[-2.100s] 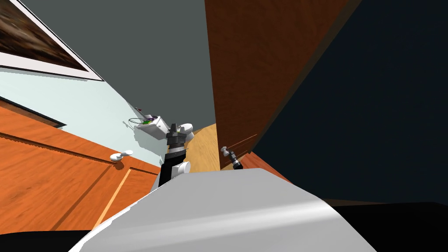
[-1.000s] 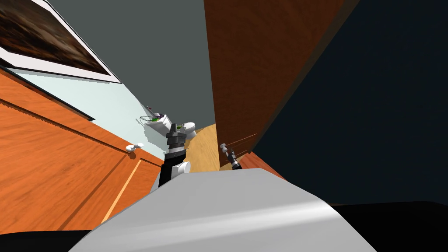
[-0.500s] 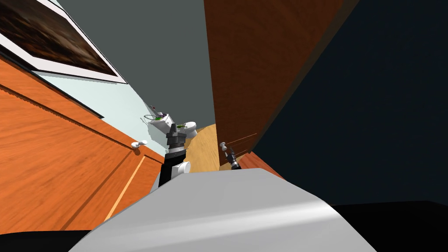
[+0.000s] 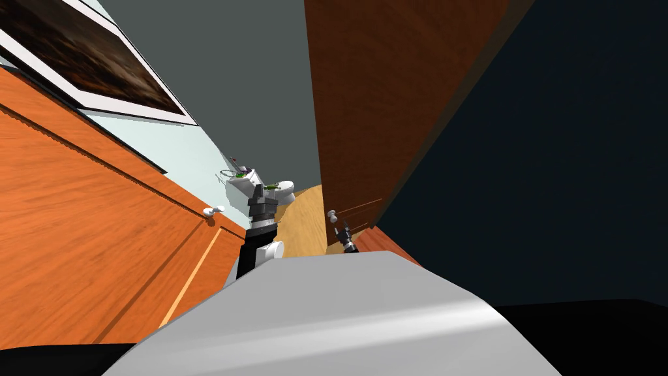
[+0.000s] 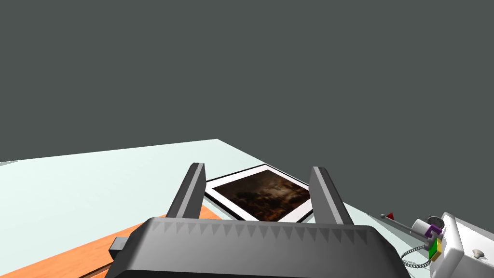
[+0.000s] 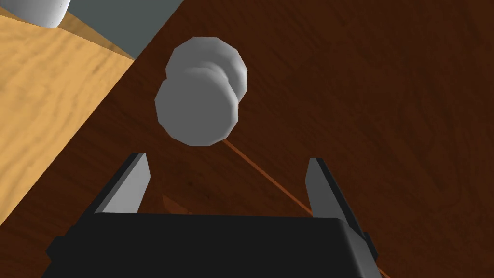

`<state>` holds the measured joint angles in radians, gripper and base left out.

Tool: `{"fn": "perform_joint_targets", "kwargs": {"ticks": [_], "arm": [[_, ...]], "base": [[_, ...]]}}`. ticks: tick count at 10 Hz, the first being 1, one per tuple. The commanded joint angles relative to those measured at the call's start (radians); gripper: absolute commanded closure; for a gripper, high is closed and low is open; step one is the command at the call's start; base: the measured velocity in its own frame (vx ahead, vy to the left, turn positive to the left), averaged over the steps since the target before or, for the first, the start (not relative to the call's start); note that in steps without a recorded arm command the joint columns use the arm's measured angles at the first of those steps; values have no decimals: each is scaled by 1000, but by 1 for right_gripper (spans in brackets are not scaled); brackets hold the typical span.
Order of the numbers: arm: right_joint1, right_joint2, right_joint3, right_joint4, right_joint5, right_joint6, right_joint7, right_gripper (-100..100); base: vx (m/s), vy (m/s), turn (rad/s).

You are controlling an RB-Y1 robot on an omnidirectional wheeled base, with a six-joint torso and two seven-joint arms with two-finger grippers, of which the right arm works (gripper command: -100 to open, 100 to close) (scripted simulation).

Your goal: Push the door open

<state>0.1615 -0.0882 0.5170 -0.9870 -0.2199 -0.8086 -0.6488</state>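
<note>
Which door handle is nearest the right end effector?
The grey knob on the dark brown door, just ahead of the right end effector; the white handle is on the orange door.

The brown door [image 6: 362, 96] is dark, with fine wood grain and one thin orange line across it. Its knob [image 6: 198, 108] is plain light grey. The floor [image 6: 43, 96] is pale yellow wood. The orange door [image 4: 78, 248] is bright and grained. The wall [image 4: 189, 156] is pale mint. The picture [image 5: 263, 193] is murky brown in a white frame, and the toilet [image 4: 242, 188] is white.
</note>
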Motion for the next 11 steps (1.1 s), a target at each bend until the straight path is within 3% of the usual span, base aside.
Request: {"fn": "perform_joint_targets", "kwargs": {"ticks": [1, 11], "arm": [[1, 1, 8, -1, -16, -1, -37, -100], [15, 7, 89, -19, -177, -7, -302, -100]], "base": [[-48, -37, 37], [-46, -23, 43]]}}
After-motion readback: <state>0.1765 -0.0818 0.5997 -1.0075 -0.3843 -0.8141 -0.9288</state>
